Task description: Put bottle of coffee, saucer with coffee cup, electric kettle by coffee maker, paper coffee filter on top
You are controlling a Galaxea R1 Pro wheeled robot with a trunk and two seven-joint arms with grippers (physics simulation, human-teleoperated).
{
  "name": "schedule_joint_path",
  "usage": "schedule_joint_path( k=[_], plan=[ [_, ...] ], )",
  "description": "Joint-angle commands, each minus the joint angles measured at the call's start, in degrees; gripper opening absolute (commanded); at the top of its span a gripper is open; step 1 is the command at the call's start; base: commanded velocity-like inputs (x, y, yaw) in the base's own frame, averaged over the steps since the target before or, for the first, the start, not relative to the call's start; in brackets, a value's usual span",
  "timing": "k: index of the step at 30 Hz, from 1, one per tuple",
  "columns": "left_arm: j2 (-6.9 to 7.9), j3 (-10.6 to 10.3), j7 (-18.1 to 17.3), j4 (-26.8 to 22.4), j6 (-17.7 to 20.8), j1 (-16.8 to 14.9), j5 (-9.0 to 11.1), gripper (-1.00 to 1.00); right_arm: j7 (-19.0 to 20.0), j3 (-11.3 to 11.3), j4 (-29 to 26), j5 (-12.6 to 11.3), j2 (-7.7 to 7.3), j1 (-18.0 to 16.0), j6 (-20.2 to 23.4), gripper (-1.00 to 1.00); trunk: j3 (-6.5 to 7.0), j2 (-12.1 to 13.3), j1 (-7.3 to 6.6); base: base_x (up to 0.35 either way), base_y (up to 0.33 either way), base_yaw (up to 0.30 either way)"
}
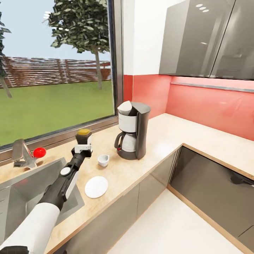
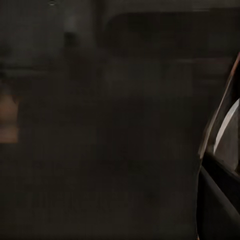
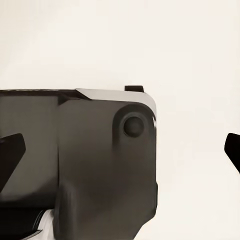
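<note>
My left gripper is shut on the bottle of coffee, a dark jar with a yellow lid. It is held upright low over the kitchen countertop near the window. To its right stands the coffee maker with its white carafe. A white pointed piece sits at the machine's top; I cannot tell if it is the paper coffee filter. The coffee cup stands on the counter between jar and machine, apart from the saucer near the front edge. My right gripper is open over white floor. The electric kettle and kitchen shelf are out of view.
A steel sink lies under my left arm, with a faucet and a red ball behind it. A window runs along the back. The counter turns a corner to the right under grey wall cabinets.
</note>
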Motion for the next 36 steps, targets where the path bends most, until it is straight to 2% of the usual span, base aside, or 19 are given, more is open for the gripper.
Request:
schedule_joint_path(
  k=[1, 4, 16, 28, 36],
  plan=[
    [-0.77, 0.0, 0.7, 0.2, 0.1, -1.2, 0.2, -1.0, -0.2, 0.1, 0.1, 0.1, 0.02, 0.0, -0.2, 1.0, -0.13, -0.1, 0.03, 0.0, 0.0, 0.0],
    [-1.38, -0.1, 1.4, 1.1, 0.3, -2.0, 0.0, -1.0, -0.2, 0.0, 0.1, 0.1, 0.01, 0.0, -0.2, 1.0, -0.13, -0.1, 0.03, 0.0, 0.0, 0.0],
    [-1.37, 0.1, 1.6, 0.5, 0.4, -1.7, -0.1, -1.0, -0.2, 0.0, 0.1, 0.1, 0.02, 0.0, -0.1, 1.0, -0.13, -0.1, 0.03, 0.003, -0.002, 0.0],
    [-1.45, 0.1, 1.6, 0.5, 0.4, -1.6, -0.1, -1.0, -0.2, 0.1, 0.1, 0.2, 0.02, 0.0, -0.1, 1.0, -0.13, -0.1, 0.03, 0.213, -0.147, 0.0],
    [-0.94, 0.3, 0.9, 0.6, 0.5, -1.6, 0.1, -1.0, -0.2, 0.1, 0.1, 0.2, 0.02, 0.0, -0.1, 1.0, -0.13, -0.1, 0.03, 0.198, -0.204, 0.0]
  ],
)
